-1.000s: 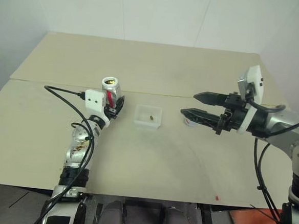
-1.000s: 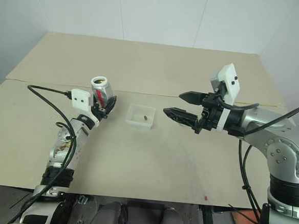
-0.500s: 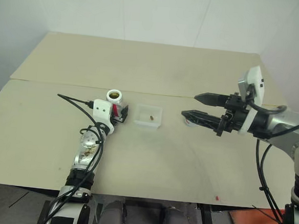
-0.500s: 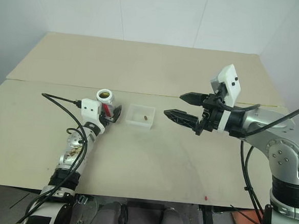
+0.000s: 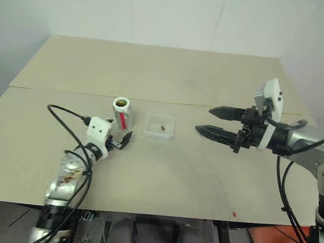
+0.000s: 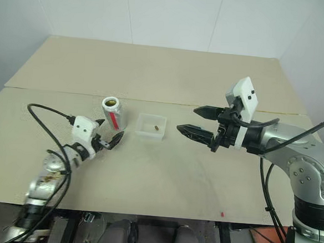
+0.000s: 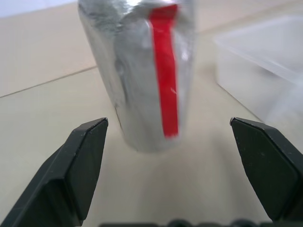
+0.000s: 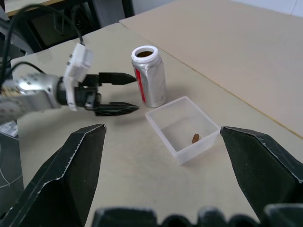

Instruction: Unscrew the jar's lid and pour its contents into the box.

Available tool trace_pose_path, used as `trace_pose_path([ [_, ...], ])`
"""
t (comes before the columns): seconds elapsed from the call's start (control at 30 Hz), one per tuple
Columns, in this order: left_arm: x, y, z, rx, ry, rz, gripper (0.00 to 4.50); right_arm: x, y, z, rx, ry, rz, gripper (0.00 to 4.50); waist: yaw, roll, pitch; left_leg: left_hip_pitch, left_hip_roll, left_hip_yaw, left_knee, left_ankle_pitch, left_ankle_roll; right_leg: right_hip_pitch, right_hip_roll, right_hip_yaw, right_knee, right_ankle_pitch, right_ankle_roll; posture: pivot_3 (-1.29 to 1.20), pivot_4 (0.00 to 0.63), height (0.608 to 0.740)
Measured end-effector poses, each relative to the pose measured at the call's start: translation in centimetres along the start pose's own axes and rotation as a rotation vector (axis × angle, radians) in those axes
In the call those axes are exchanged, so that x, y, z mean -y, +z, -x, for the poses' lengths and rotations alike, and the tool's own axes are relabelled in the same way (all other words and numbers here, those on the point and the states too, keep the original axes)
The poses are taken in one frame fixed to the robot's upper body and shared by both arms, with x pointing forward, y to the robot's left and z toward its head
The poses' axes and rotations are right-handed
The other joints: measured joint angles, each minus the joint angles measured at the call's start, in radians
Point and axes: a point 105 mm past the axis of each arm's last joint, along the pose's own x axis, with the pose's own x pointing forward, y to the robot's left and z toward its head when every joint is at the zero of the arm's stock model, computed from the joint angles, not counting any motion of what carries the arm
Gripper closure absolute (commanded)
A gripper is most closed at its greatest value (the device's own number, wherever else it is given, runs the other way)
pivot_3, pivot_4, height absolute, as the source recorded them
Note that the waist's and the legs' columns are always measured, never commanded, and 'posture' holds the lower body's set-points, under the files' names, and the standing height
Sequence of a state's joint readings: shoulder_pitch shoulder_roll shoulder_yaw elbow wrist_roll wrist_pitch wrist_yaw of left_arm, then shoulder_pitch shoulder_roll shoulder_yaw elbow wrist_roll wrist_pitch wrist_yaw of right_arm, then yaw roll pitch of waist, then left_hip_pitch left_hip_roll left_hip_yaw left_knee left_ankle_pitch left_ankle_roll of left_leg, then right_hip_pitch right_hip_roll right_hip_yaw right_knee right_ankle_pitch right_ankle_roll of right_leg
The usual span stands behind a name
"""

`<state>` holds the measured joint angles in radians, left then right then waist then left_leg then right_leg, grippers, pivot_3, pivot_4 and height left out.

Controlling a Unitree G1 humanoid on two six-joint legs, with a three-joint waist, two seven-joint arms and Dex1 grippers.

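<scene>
Head views: jar [image 5: 121, 112] stands upright on table [image 5: 163, 177], mouth open, no cap on; sits just ahead of left gripper [image 5: 122, 142], not touching it. Box [image 5: 159, 126] just beside jar, on the side twd right gripper [image 5: 209, 120]; one brownish bit [image 5: 162, 127] lies inside.
L gripper state: fingers spread apart, empty, jar free-standing.
R gripper state: fingers wide apart, nothing btwn them, hangs above table, box well ahead of its tips.
L wrist view: jar [image 7: 142, 71] w/ red stripe centred ahead btwn the two black fingers [image 7: 80, 165], clear gap each side; box [image 7: 265, 66] corner beyond one finger.
R wrist view: box [image 8: 182, 127] w/ the bit [image 8: 195, 138] ahead of the open fingers [image 8: 71, 170]; jar [image 8: 149, 75] past it, left gripper [image 8: 120, 92] next to jar.
Lid: can't spot it.
Progress (judged): unscrew done, pour looks done, jar set down & let go. Left: likely nothing, maybe pull arms back.
</scene>
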<state>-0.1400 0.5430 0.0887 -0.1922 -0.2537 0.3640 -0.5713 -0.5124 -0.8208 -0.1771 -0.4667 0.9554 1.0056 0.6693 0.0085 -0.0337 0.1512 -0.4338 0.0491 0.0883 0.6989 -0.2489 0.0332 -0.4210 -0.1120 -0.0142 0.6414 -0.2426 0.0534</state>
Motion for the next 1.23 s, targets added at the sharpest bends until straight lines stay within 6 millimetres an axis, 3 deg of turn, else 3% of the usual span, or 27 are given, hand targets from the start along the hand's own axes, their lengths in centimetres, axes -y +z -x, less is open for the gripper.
trace_pose_path([
  [0.13, -0.9, 1.2, 3.6, -0.060, -0.228, -0.037, 0.02, 0.0, -0.7, 0.3, -0.027, 0.002, -0.006, 0.00, 0.000, 0.000, 0.000, 0.001, 0.000, 0.001, -0.001, 0.000, 0.000, 0.000, 0.000, 0.000, 0.000, 0.000, -0.001, 0.00, 0.150, 0.740],
  [0.23, -2.7, 4.2, 6.1, -0.035, -0.359, -0.083, 0.02, 0.1, -1.1, 0.8, -0.051, 0.008, 0.005, 0.00, 0.004, 0.000, 0.000, 0.002, 0.000, 0.002, -0.002, 0.000, 0.000, 0.001, 0.000, -0.001, -0.002, -0.001, -0.001, 0.00, 0.150, 0.740],
  [0.43, -5.0, 8.5, 8.5, -0.004, -0.522, -0.186, 0.02, 0.5, -1.6, 2.2, -0.098, 0.033, 0.048, 0.00, 0.003, 0.000, 0.000, 0.003, 0.000, 0.007, -0.004, 0.000, 0.000, 0.001, 0.000, 0.000, -0.001, -0.001, -0.001, 0.00, 0.150, 0.740],
  [0.57, -6.6, 10.7, 8.9, 0.042, -0.543, -0.237, 0.02, 1.6, -1.7, 3.5, -0.128, 0.025, 0.087, 0.00, 0.002, 0.000, 0.000, 0.003, 0.000, 0.011, -0.004, 0.000, 0.000, 0.000, 0.001, 0.000, -0.002, -0.001, -0.001, 0.00, 0.150, 0.740],
  [0.87, -6.5, 9.4, 8.3, 0.038, -0.573, -0.206, 0.02, 2.4, -1.7, 4.2, -0.158, 0.008, 0.131, 0.00, -0.002, 0.000, 0.000, 0.003, 0.001, 0.012, -0.004, 0.000, 0.000, 0.000, 0.001, 0.001, -0.001, -0.001, -0.001, 0.00, 0.150, 0.740],
  [1.23, -4.3, 7.9, 7.8, 0.041, -0.603, -0.155, 0.02, 1.8, -2.3, 4.0, -0.174, 0.025, 0.131, 0.00, 0.000, 0.000, 0.000, 0.003, 0.001, 0.012, -0.003, 0.000, 0.000, 0.000, 0.001, 0.001, -0.001, -0.001, -0.001, 0.00, 0.150, 0.740],
])
